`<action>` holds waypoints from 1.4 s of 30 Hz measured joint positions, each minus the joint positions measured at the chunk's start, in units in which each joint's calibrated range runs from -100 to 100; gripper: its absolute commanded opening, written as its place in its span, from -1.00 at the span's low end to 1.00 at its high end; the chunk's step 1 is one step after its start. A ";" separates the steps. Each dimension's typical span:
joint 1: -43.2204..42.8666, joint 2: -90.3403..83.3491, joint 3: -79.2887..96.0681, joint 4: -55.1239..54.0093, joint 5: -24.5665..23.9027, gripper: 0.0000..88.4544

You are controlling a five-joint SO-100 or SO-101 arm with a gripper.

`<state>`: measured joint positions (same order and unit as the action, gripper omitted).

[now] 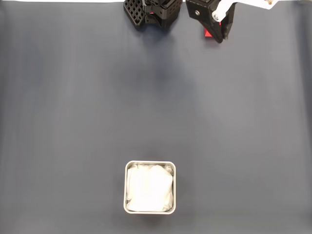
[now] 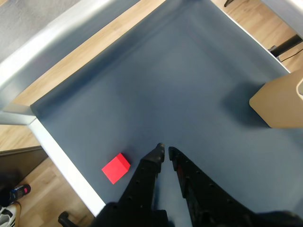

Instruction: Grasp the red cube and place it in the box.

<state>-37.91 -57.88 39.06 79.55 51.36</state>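
One cube (image 1: 207, 33) shows in the fixed view as a red sliver under the pincer (image 1: 220, 35) at the bench's (image 1: 156, 107) far edge; the box (image 1: 150, 187), well apart, waits empty. In the wrist view the pincer (image 2: 165, 151) is nearly closed, holding nothing, and the cube (image 2: 116, 168) lies just to its left, so a grasp likely needs opening and shifting.

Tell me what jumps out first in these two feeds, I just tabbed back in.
The red cube pops against the dark mat, lying near the mat's edge, left of the gripper in the wrist view and untouched by its nearly closed fingertips. In the fixed view, the white-lined box sits alone at bottom centre, far from the arm at the top.
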 measured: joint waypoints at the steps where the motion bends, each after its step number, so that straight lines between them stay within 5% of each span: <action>1: -0.59 -0.35 0.54 0.00 0.00 -0.98; 42: -22.63 -5.99 16.91 -0.48 -0.39 -0.76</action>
<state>-60.53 -63.87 55.97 79.08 50.96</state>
